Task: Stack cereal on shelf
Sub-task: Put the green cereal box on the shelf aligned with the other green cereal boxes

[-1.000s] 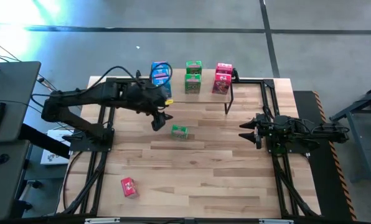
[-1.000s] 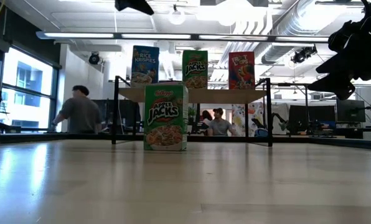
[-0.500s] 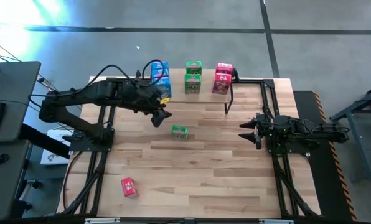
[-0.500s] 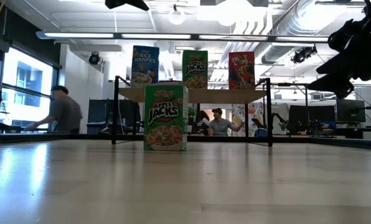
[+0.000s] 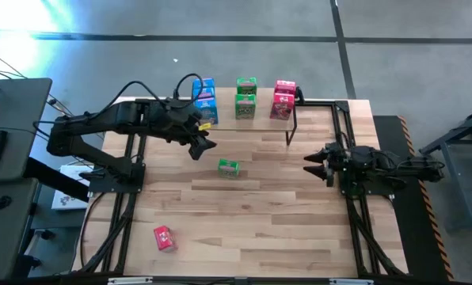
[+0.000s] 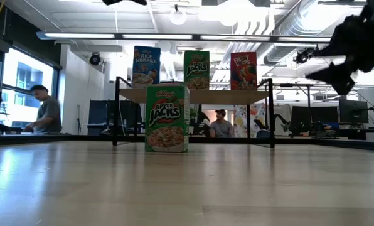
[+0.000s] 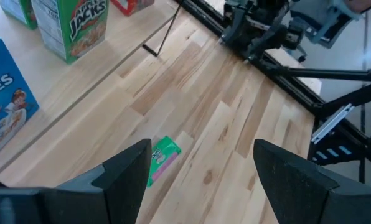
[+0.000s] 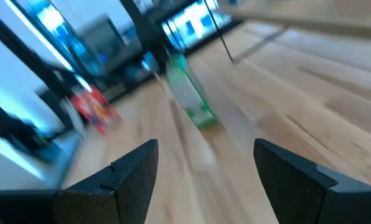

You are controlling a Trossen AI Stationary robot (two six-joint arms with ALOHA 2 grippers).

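The low view hides the red cardboard cereal box (image 5: 164, 237) and cuts off the empty, spread-fingered left gripper (image 5: 201, 147), while the right gripper (image 5: 313, 163) hangs blurred, fingers apart.

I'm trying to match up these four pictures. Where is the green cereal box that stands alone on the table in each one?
High view: green box mid-table, in front of the shelf.
Low view: it stands upright, centre, before the shelf.
Left wrist view: seen from above, near the left hand's finger.
Right wrist view: blurred, centre.
Shared landmark: the shelf's black leg.
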